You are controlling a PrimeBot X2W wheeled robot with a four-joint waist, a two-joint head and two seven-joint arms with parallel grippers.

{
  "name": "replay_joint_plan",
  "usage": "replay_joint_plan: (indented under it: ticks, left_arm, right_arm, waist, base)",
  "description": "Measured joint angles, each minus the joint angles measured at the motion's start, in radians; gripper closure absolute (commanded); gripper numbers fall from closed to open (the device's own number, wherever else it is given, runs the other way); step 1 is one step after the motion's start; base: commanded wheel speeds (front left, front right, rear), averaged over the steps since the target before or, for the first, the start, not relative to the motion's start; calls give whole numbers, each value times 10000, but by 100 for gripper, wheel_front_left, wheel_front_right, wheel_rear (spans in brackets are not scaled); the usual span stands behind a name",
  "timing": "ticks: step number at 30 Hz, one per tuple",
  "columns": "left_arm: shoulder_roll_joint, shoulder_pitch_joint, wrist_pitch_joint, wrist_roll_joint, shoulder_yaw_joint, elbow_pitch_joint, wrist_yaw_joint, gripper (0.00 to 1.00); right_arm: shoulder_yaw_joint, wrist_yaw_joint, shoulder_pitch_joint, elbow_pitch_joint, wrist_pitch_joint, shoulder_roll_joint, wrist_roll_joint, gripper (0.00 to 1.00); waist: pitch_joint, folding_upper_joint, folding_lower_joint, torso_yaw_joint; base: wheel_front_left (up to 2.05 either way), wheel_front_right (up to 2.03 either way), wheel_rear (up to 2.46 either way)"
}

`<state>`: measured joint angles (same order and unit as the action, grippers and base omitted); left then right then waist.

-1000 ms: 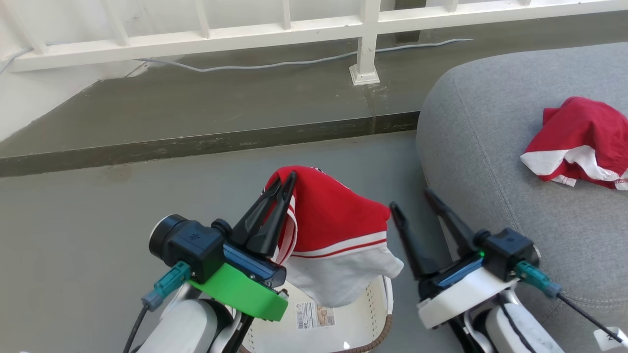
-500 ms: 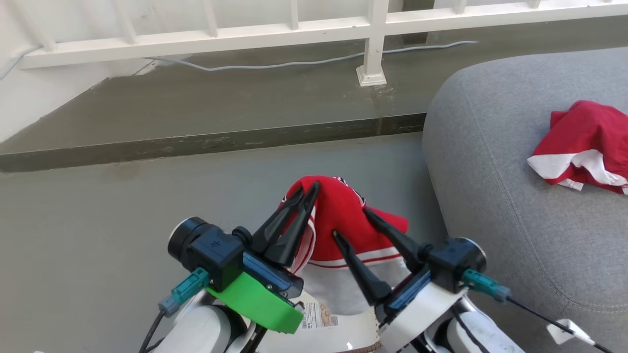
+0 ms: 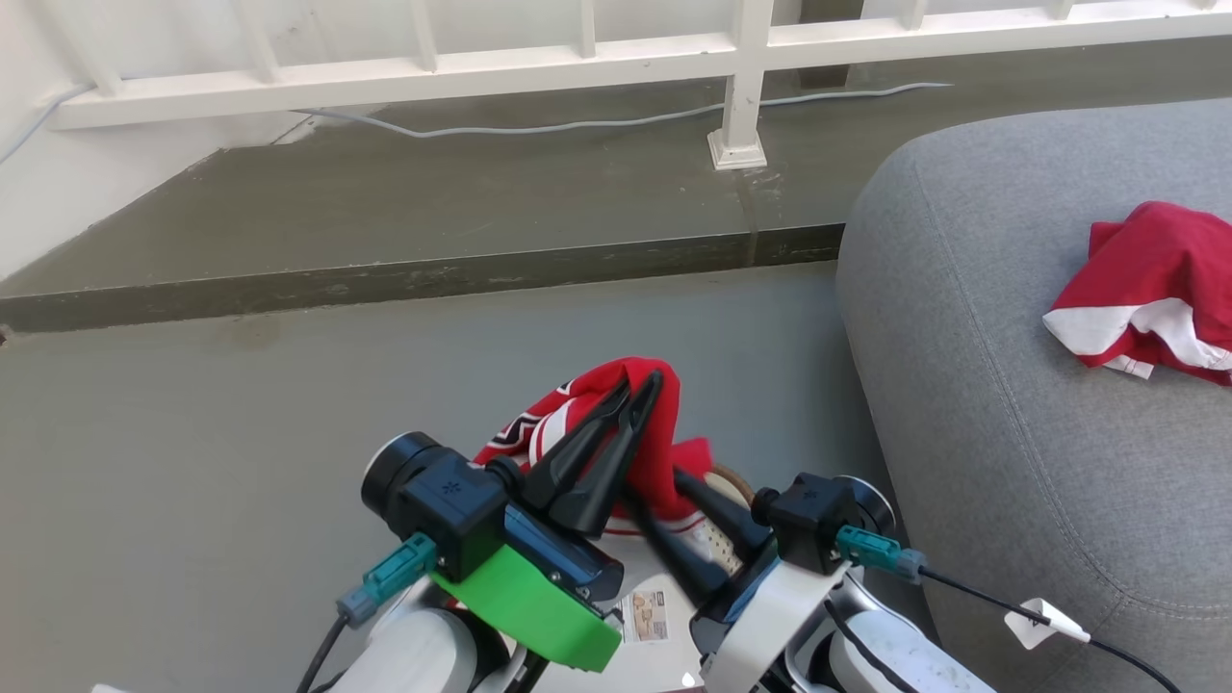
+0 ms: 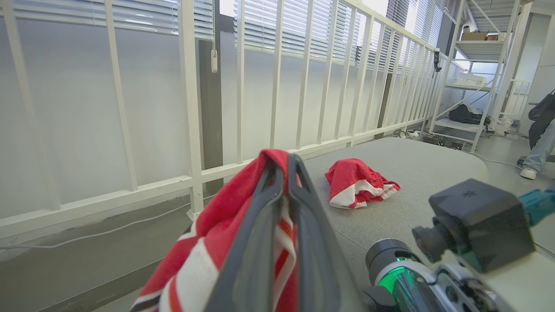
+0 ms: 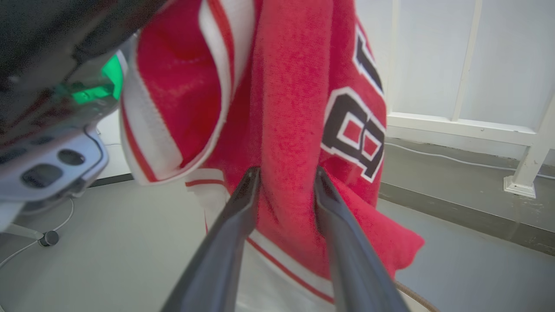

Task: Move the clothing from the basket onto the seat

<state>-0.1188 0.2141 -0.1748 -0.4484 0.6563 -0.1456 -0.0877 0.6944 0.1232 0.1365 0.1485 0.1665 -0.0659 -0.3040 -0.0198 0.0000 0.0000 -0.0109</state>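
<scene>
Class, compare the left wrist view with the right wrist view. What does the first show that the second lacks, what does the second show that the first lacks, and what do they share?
The left wrist view adds the seat, a red garment lying on it, and a shelving rack beyond. The right wrist view adds black-outlined lettering and the right gripper, fingers apart either side of a hanging fold. Shared: the lettered garment, on which the left gripper is shut, and the white railing.
</scene>
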Motion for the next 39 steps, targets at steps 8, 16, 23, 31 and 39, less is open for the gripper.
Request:
replay_joint_plan:
  ticks: [8, 16, 23, 31, 39]
  left_arm:
    - [0, 1, 94, -144, 50, 0, 0, 100]
    - [-40, 3, 257, -142, 27, -4, 2, 0]
    - [-222, 6, 307, -58, -81, -50, 96, 0]
    - [-489, 11, 516, 339, -98, -144, 192, 0]
    - [-761, 10, 780, 483, -25, -161, 194, 0]
  right_arm:
    - [198, 0, 291, 291, 140, 6, -192, 100]
    - [230, 0, 622, 525, 339, 10, -487, 100]
    - [-92, 0, 1028, 688, 495, 8, -552, 100]
    - [-882, -115, 1630, 853, 619, -15, -575, 100]
    - [-1814, -552, 1989, 1020, 717, -420, -566, 100]
  waist:
    - [12, 0, 0, 36]
    - [-34, 0, 0, -71]
    - [-108, 0, 0, -325]
    - [-253, 0, 0, -740]
    - [-550, 0, 0, -1252]
  base:
    - [0, 0, 0]
    - [0, 0, 0]
    - [0, 0, 0]
    - [0, 0, 0]
    - [0, 0, 0]
